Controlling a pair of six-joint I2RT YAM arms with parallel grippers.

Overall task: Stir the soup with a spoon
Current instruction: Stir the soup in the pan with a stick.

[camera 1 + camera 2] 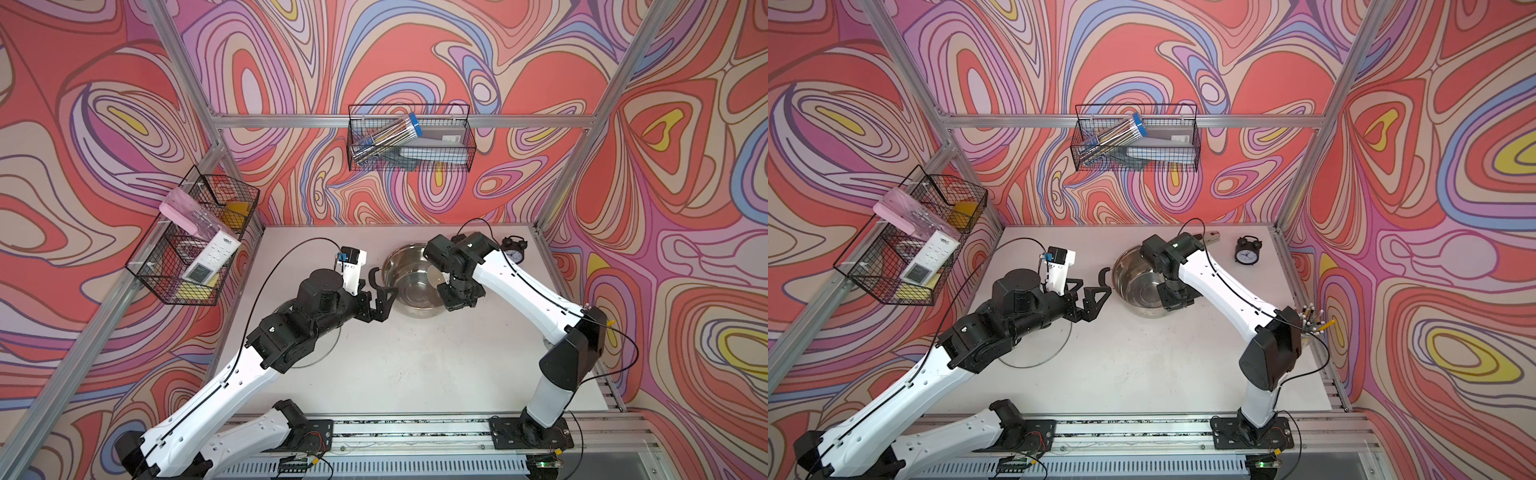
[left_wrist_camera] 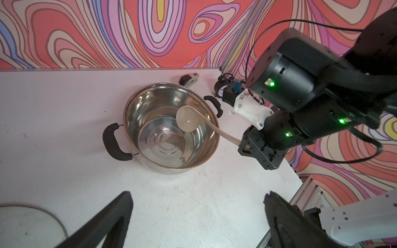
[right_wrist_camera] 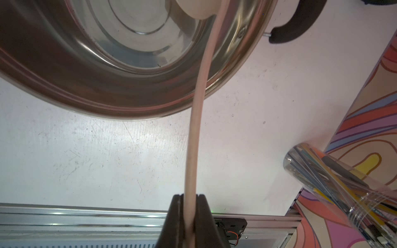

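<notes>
The shiny steel pot with two black side handles stands on the white table at back centre. No soup shows inside it, only its bare bottom. My right gripper is shut on the end of the cream spoon's slim handle, at the pot's right side. The handle crosses the rim and the spoon's bowl hangs inside the pot above the bottom. My left gripper is open and holds nothing, just left of the pot's left handle.
A glass lid lies on the table under my left arm. A black alarm clock and a stapler sit at the back right. A clear cup of pencils stands at the right edge. Wire baskets hang on the walls.
</notes>
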